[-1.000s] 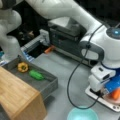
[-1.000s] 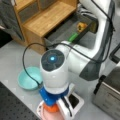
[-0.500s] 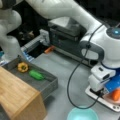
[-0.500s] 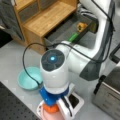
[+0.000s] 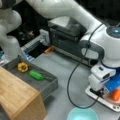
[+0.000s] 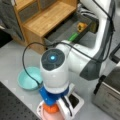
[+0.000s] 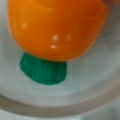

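End effector (image 5: 109,85) is down over the white plate (image 5: 100,98), low at a front view's right. Its fingers are hidden behind the wrist housing in both front views and do not appear in the wrist view, so I cannot tell how far open it is or whether it grips anything.

Directly beneath it: the orange toy carrot (image 7: 56,27), lying on the plate (image 7: 95,82), green top (image 7: 43,70) pointing toward the wrist view's bottom. The carrot fills most of the wrist view, so the end effector sits very close above it; contact cannot be confirmed. In a front view the carrot (image 5: 115,94) shows as an orange patch at the plate's edge, just below the blue wrist part.

Judgement on progress: the end effector is centred over the carrot, but whether the release is complete cannot be told. The carrot is not lifted; it rests on the plate. If it is released, only backing away seems left to do.

Near the end effector: a teal bowl (image 5: 82,115) on the grey counter (image 5: 65,75), beside the plate. The black cable (image 5: 72,80) loops from the arm toward the bowl and could snag on a sideways move.

Farther off: a grey tray (image 5: 47,83) with a yellow pepper (image 5: 23,67) and a green vegetable (image 5: 36,74), next to a wooden cabinet (image 5: 17,97). A dark appliance (image 5: 67,37) stands behind.
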